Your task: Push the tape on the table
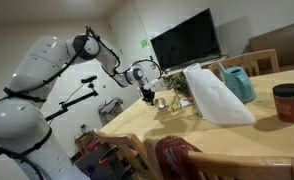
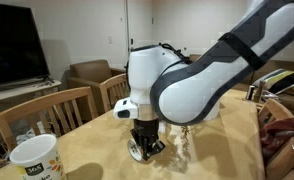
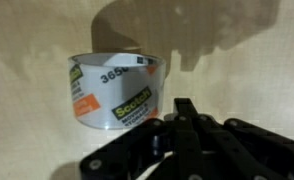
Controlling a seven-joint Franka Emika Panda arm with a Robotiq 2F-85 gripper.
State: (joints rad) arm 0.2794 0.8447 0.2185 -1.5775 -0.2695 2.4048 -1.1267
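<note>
A roll of clear Scotch packing tape stands on the light yellowish wooden table, up and to the left in the wrist view. My gripper is shut and empty, its black fingers pressed together. The fingertips are just right of the roll, close to its side; I cannot tell whether they touch it. In both exterior views the gripper points down at the table. The tape is hard to make out there.
A white bag, a teal pitcher and a red-labelled jar stand on the table. A white mug is near one edge. Wooden chairs ring the table, and a TV stands behind it.
</note>
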